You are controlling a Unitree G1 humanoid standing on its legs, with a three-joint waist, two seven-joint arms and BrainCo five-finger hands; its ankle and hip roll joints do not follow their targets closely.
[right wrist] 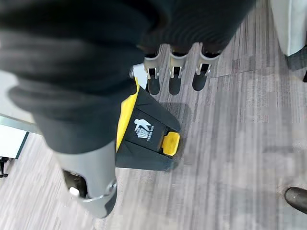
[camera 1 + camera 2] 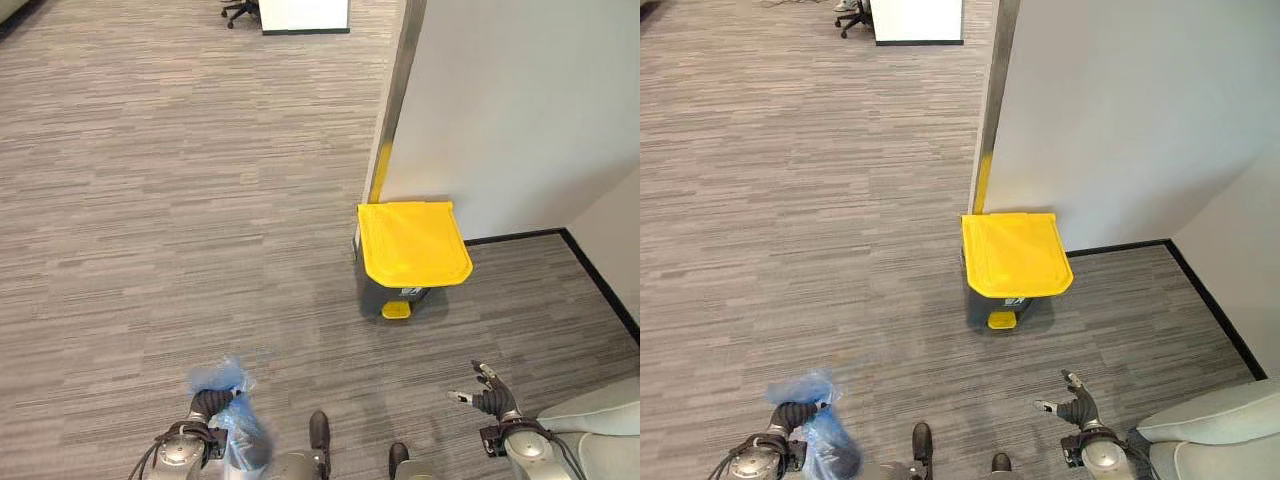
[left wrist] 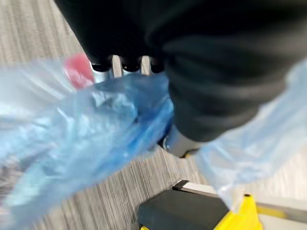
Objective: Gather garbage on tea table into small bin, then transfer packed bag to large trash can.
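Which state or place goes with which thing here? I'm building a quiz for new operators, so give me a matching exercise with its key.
Things:
1. left hand
2. right hand
3. trash can
4. blue bag

States or places:
A. lid closed, beside the wall corner
B. fingers straight, holding nothing
C. fingers curled round plastic
D. hanging from a hand above the carpet

Pairs: 1-C, 2-B, 3-A, 4-D

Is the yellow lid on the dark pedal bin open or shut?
Shut: the yellow lid lies flat over the dark pedal bin, hiding its opening.
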